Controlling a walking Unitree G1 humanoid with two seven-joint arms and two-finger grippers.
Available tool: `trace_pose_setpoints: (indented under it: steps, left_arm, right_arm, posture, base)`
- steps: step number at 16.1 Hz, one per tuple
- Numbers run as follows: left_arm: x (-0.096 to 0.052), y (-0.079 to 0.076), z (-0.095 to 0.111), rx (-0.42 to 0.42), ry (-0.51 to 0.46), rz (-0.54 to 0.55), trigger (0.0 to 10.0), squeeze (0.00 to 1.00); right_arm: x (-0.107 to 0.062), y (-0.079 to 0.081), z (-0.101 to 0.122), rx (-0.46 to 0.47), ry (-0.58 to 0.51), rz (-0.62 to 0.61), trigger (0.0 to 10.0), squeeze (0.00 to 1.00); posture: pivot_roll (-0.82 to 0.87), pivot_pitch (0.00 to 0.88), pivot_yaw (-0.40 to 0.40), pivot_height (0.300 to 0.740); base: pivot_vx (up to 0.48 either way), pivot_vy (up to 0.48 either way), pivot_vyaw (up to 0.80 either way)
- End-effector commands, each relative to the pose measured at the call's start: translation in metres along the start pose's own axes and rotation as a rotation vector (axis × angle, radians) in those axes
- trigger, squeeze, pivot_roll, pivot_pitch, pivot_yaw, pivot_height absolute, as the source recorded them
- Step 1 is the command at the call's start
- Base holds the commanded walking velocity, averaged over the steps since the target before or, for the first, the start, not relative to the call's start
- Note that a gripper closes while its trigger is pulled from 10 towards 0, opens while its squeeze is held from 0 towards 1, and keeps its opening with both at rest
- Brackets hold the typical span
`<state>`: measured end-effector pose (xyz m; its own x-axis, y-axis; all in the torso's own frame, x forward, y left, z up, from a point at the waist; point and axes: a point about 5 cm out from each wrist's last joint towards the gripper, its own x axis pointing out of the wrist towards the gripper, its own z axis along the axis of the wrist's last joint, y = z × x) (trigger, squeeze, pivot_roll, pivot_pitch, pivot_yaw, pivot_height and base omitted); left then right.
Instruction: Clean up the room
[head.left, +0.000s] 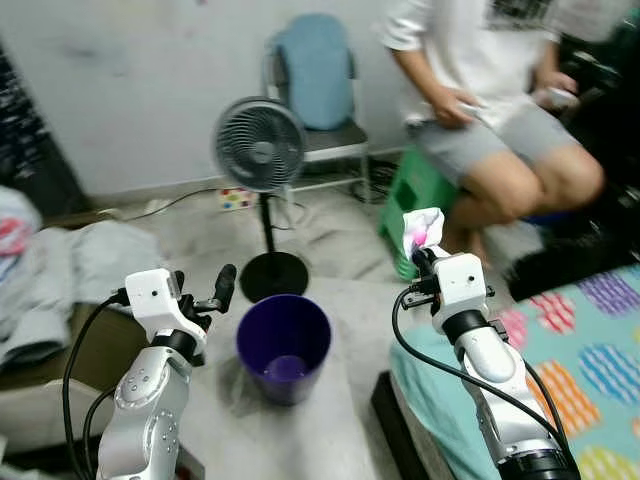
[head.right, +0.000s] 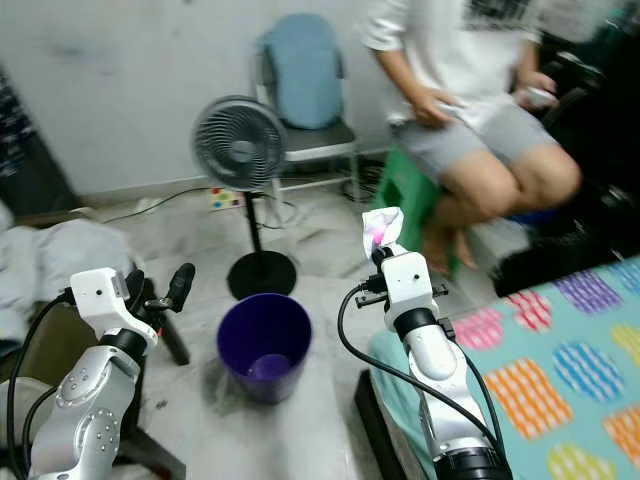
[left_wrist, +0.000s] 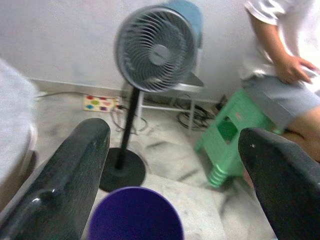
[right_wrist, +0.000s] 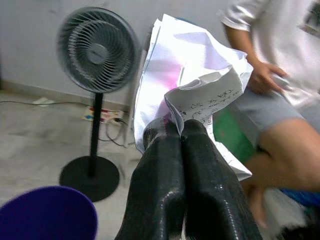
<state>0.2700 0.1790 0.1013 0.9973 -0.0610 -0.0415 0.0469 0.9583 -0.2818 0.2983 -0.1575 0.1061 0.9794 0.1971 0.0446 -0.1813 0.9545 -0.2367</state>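
Right gripper pinches crumpled paper bearing small illegible print

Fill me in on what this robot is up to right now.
It is tidying. The right gripper is shut on a crumpled paper with pink marks and print, held up beside the purple bin on the floor, not yet over it. The left gripper is open and empty, on the bin's other side. A standing fan is behind the bin, and a person sits on a green stool nearby.
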Motion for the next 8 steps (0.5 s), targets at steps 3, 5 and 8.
trace_pose_setpoints:
  steps: [3, 5, 8]
  left_arm:
    - [-0.0009, 0.0020, 0.0043, 0.012, -0.017, -0.005, 10.0, 0.00]
    - [-0.0011, 0.0024, 0.0040, 0.014, -0.015, -0.009, 10.0, 0.00]
    - [-0.0011, 0.0026, 0.0036, 0.018, -0.010, -0.009, 10.0, 0.00]
  right_arm:
    - [0.0023, 0.0028, 0.0042, 0.001, -0.016, 0.007, 10.0, 0.00]
    - [0.0022, 0.0036, 0.0040, 0.000, -0.016, 0.010, 10.0, 0.00]
    - [0.0021, 0.0040, 0.0033, 0.014, -0.013, 0.010, 10.0, 0.00]
  posture:
    - [-0.14, 0.000, -0.010, 0.740]
    - [-0.14, 0.000, -0.011, 0.740]
    - [-0.14, 0.000, -0.009, 0.740]
  base:
    - [0.256, 0.000, 0.19]
    - [0.251, 0.000, 0.00]
    - [0.082, 0.000, 0.00]
